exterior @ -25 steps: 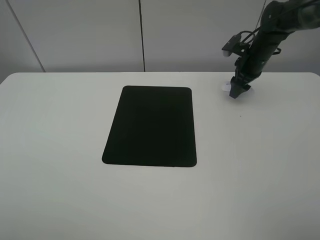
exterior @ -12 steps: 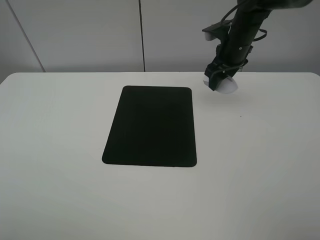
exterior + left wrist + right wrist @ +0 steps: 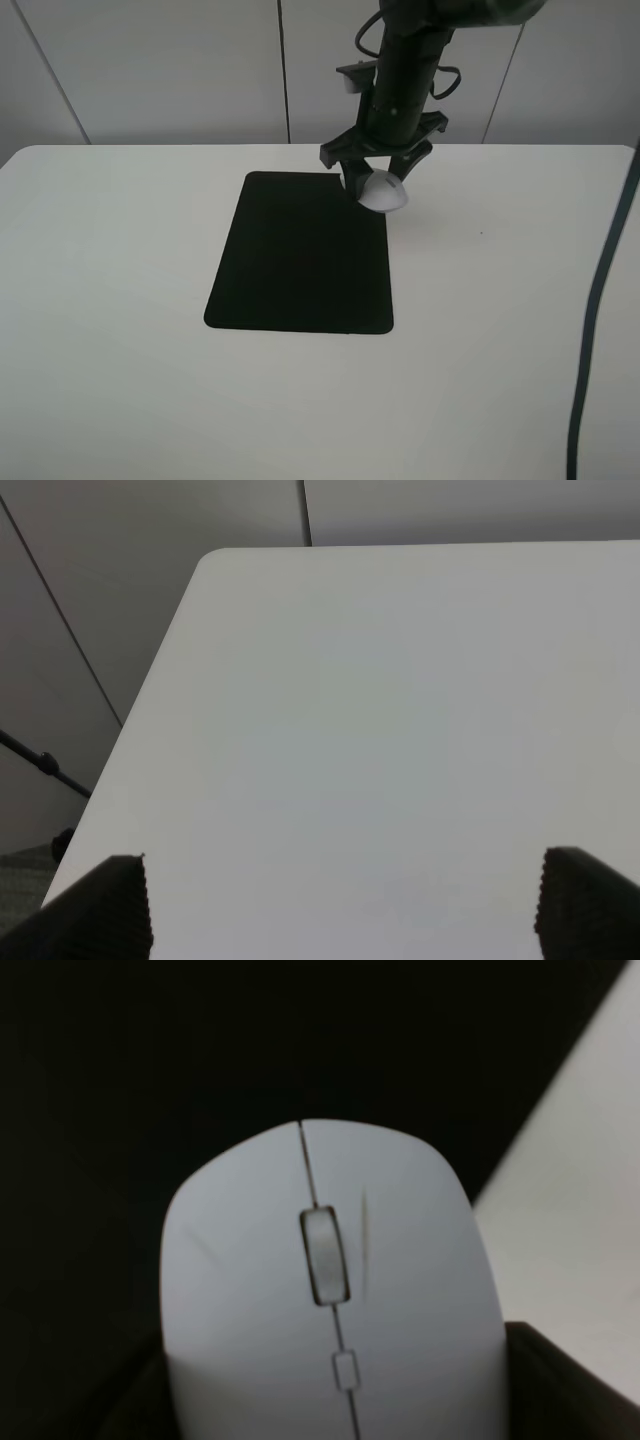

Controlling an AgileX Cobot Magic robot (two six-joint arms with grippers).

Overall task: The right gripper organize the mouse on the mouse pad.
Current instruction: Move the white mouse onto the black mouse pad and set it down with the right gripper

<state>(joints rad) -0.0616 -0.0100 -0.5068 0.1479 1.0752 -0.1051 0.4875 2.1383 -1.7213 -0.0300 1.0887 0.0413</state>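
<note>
My right gripper (image 3: 377, 180) is shut on the white mouse (image 3: 385, 193) and holds it in the air over the far right corner of the black mouse pad (image 3: 300, 255). In the right wrist view the mouse (image 3: 330, 1300) with its grey scroll wheel fills the frame, with the black pad (image 3: 150, 1060) below it and white table to one side. My left gripper (image 3: 345, 910) is open and empty over bare white table; it does not show in the exterior view.
The white table (image 3: 110, 250) lies all around the pad. A dark cable (image 3: 600, 300) hangs down at the right edge of the exterior view. The left wrist view shows the table's corner and edge (image 3: 200, 570).
My right gripper has lifted the mouse from the far right of the table and carried it left, to above the pad's far right corner.
</note>
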